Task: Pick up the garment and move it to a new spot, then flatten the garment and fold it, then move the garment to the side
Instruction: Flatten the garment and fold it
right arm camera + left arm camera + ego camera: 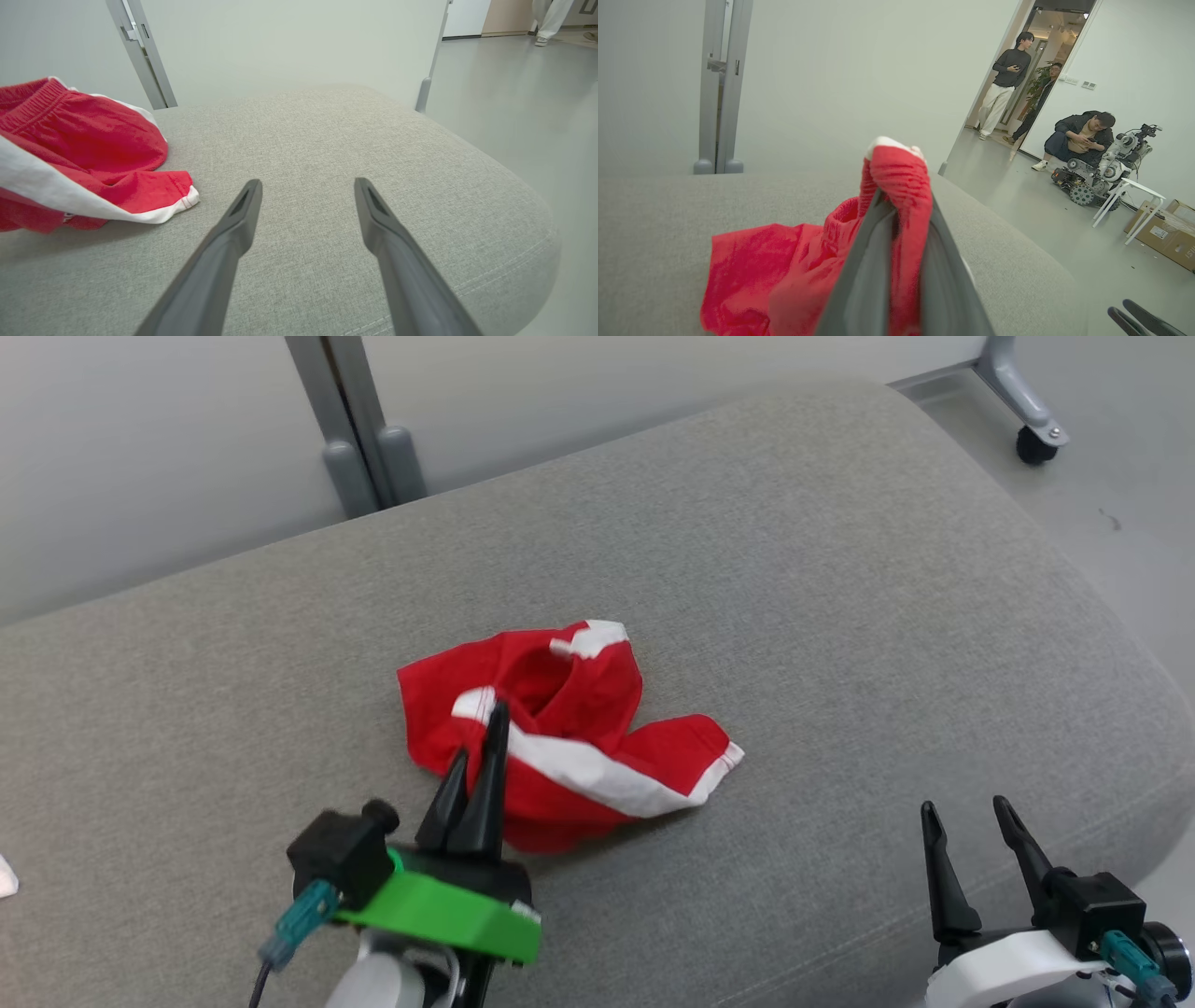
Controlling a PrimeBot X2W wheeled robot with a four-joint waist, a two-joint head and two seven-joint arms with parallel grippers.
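A crumpled red garment (560, 728) with white bands lies in the middle of the grey cushion (840, 579). My left gripper (484, 737) is shut on the garment's near edge; in the left wrist view a fold of red cloth (899, 186) is pinched between its fingers and pulled up over them. My right gripper (966, 812) stands open at the lower right, off the cloth. In the right wrist view the garment (84, 154) lies to the left of its spread fingers (238, 219), which hover over bare cushion.
The cushion's rounded edge (1130, 644) falls off to the floor on the right. A grey metal post (359, 448) stands behind the cushion, and a caster leg (1032, 429) at the far right. People (1078, 137) and another robot (1106, 168) are across the room.
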